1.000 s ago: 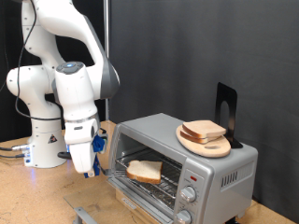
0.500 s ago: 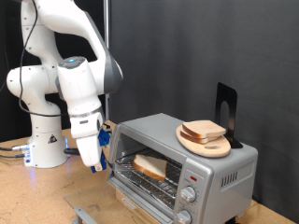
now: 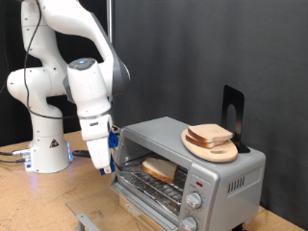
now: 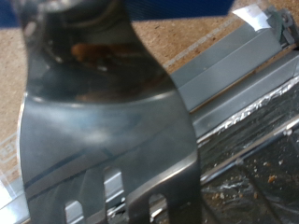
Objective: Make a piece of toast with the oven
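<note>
White Franka arm w/ blue-tipped two-finger gripper (image 3: 106,164) reaching down at ext. view's left of small boxy silver-grey toaster oven (image 3: 217,178), right by the open mouth; door not clearly seen in ext. view. Inside, on the wire rack (image 3: 159,189), roughly square pale slice of bread w/ tan crust, i.e. the piece of toast (image 3: 161,169), lying tilted, one edge raised. On oven roof, round wooden plate (image 3: 214,148) carrying two more like slices, stacked; black stand (image 3: 234,113) behind. Wrist view mostly filled by a shiny flat metal blade w/ slots (image 4: 112,140) close to the lens, crumbed tray surface beyond. Finger opening: partly open, held apart by the slotted metal spatula between them. Slice prob. light, soft, crumbly; best lifted by crust edges or scooped from under, not squeezed mid-face.
</note>
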